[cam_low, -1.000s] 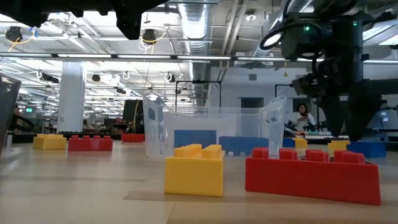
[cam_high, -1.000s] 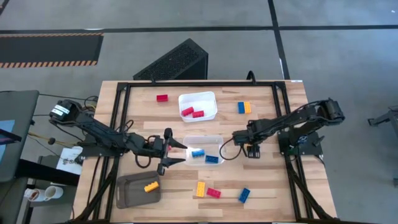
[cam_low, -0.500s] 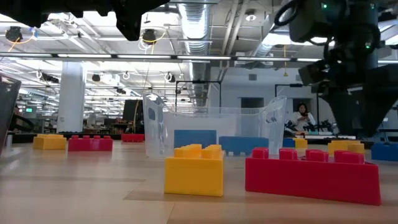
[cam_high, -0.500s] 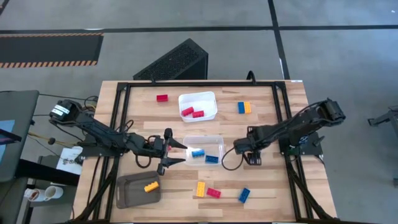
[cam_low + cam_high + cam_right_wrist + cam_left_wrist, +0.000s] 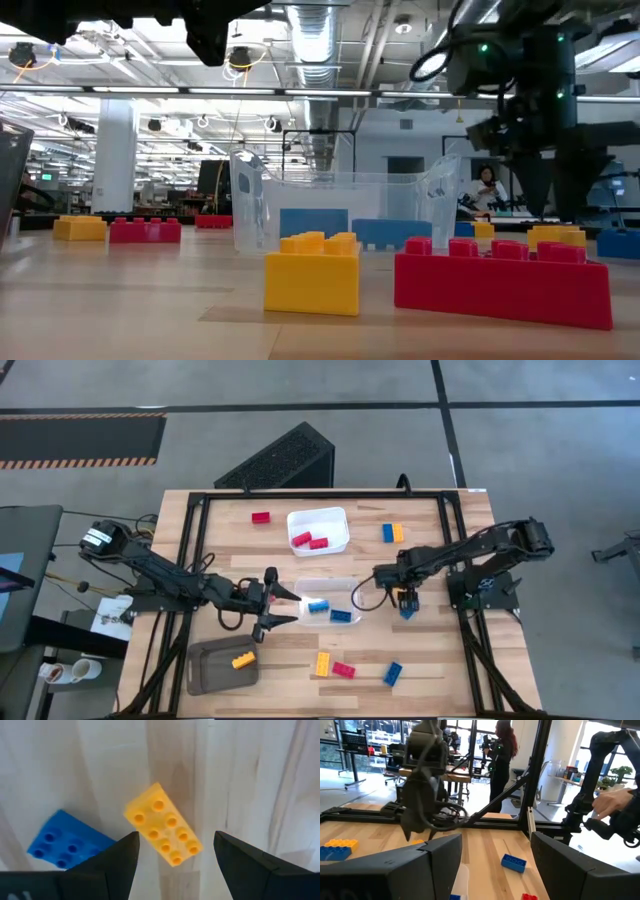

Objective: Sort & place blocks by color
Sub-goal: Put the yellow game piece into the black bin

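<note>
Wooden table (image 5: 425, 650) inside a black frame, grey floor all round. Left gripper (image 5: 292, 607) level over the table at the left end of the clear tray (image 5: 345, 582), fingers spread wide, nothing between them. Right gripper (image 5: 405, 598) pointing down just right of that tray, fingers wide apart, poised over a yellow block (image 5: 163, 824) flat on the wood, not closed on it; a blue block (image 5: 65, 840) just beside the yellow one.

Two blue blocks (image 5: 318, 605) inside the clear tray. Two red blocks (image 5: 307, 541) in the white tray (image 5: 318, 516). One yellow block (image 5: 243, 659) in the grey tray (image 5: 205, 672).

Loose on the wood: a red block (image 5: 261, 517) left of the white tray, a blue and yellow pair (image 5: 393, 533) touching to its right, and near the front edge a yellow (image 5: 323, 663), a red (image 5: 343, 670) and a blue (image 5: 392, 674).

Beyond the table, a person (image 5: 500, 755) standing in the room.
</note>
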`<state>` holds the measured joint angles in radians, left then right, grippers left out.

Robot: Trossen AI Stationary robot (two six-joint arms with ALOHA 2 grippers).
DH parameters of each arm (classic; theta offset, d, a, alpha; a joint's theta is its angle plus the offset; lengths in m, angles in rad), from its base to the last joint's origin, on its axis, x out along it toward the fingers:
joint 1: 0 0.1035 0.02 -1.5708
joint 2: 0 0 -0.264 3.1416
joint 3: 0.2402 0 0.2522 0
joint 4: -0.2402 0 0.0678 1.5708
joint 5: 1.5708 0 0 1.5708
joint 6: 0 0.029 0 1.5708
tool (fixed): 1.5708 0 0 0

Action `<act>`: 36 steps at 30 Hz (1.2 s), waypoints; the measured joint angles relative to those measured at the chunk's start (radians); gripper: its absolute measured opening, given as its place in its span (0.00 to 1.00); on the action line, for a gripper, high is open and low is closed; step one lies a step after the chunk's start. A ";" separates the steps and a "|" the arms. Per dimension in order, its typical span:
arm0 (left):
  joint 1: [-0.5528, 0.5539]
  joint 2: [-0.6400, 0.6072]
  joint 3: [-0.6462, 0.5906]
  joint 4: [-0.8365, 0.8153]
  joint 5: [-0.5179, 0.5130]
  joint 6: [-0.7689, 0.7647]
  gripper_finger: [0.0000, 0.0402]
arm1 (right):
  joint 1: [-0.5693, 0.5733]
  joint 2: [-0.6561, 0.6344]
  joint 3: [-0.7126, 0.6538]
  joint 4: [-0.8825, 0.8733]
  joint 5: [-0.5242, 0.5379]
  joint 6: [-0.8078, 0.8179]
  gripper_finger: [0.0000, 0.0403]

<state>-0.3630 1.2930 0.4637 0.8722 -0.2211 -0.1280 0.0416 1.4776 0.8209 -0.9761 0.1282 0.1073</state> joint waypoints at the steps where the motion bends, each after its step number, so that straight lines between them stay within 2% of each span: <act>1: 0.000 0.000 0.000 -0.003 0.000 0.000 0.56 | -0.009 0.000 -0.005 0.006 -0.003 -0.012 0.70; 7: 0.000 0.000 0.000 -0.003 0.000 0.000 0.56 | -0.036 -0.001 -0.051 0.095 -0.056 -0.064 0.70; 30: 0.000 0.000 0.000 -0.002 0.001 -0.008 0.56 | -0.044 0.000 -0.060 0.140 -0.050 -0.032 0.70; 36: 0.000 0.000 0.000 -0.001 0.001 -0.012 0.56 | -0.051 0.080 -0.058 0.157 -0.048 -0.020 0.70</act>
<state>-0.3630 1.2931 0.4637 0.8707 -0.2199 -0.1398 -0.0097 1.5574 0.7628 -0.8193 0.0802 0.0872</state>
